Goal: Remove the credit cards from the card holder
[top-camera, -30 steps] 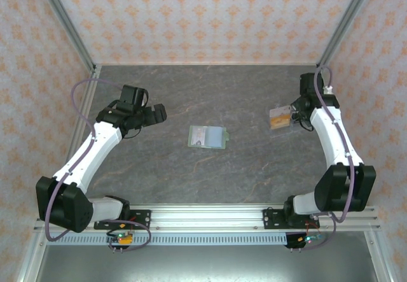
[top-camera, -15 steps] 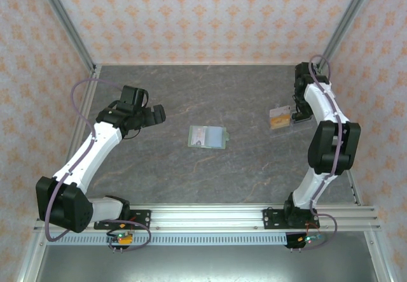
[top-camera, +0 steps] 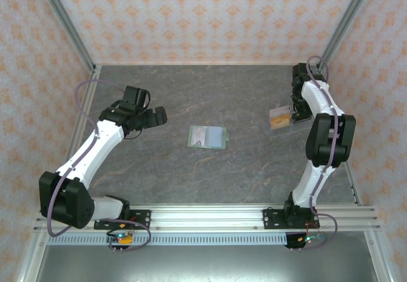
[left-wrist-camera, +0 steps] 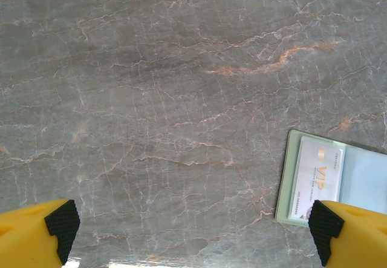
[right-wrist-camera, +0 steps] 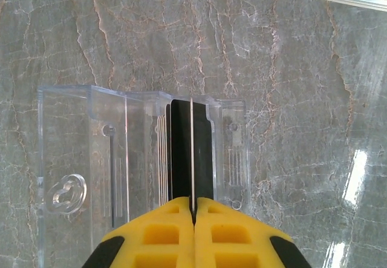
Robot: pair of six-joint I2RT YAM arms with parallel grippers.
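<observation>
Main danger: dropping or bending the thin card (right-wrist-camera: 191, 153), seemingly pinched edge-on in the tightly closed right claw (right-wrist-camera: 193, 210), if lowered crooked against a wall of the clear box (right-wrist-camera: 66, 159). Could also tip this light box, placed near the right edge of the table (top-camera: 241, 174). Inside the box: a row of cards (right-wrist-camera: 181, 153), standing on edge, packed together. Not finished yet, judging by the wallet (left-wrist-camera: 329, 186): lies open near the middle of the table, well apart from the box, with a white card (left-wrist-camera: 317, 183) in one pocket. As for the left claw (left-wrist-camera: 193, 235): spread wide, holding nothing, hovering just beside the wallet; might catch the wallet's edge and drag it instead of gripping the card.
</observation>
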